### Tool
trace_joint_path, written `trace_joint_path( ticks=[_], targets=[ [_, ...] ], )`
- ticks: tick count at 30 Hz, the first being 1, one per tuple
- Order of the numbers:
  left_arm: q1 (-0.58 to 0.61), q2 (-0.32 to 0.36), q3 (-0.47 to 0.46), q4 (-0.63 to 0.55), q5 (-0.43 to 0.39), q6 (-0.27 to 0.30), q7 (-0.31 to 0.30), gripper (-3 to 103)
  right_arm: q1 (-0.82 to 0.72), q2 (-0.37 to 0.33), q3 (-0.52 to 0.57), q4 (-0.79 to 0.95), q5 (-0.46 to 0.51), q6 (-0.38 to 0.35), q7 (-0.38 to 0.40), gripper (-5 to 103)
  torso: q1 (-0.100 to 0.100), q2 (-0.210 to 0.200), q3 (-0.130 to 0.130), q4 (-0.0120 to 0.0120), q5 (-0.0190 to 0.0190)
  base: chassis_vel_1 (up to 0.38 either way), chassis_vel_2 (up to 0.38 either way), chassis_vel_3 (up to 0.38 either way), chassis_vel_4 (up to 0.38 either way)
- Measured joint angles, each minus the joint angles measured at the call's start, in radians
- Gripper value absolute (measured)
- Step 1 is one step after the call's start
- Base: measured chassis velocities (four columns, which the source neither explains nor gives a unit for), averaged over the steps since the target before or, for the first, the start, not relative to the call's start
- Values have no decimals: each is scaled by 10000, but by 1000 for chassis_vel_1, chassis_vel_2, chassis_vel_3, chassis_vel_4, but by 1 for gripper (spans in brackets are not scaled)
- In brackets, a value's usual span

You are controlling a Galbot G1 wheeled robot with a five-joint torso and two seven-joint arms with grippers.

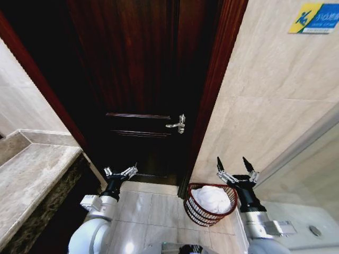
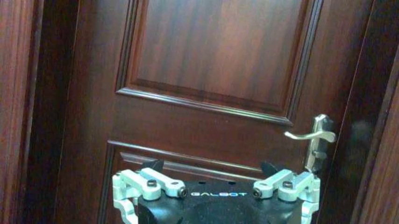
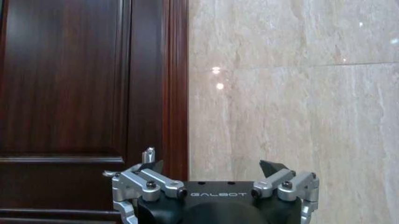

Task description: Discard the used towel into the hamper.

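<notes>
At the far left a stone counter [image 1: 32, 180] is seen. The left gripper [image 1: 121, 172] is raised toward the dark wooden door [image 1: 132, 69], jaws spread and empty. The silver door handle [image 1: 177, 124] is seen higher up on the door. The hamper [image 1: 197, 209] stands on the tiled floor [image 1: 143, 211] at the foot of the door frame, with the white towel [image 1: 213, 198] lying inside it. Just right of the hamper, the right gripper [image 1: 236, 167] is held about level before the marble wall [image 1: 275, 95], jaws open and empty.
</notes>
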Motion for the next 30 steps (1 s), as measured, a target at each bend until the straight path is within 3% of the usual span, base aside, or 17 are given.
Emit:
trace_joint_path(
  ticks=[30],
  targets=[
    [0, 0, 0, 1, 0, 0, 0, 100, 40, 61, -365, -134, -409, -190, -155, 100, 0, 0, 0, 0, 0, 0, 0, 0, 0]
  ],
)
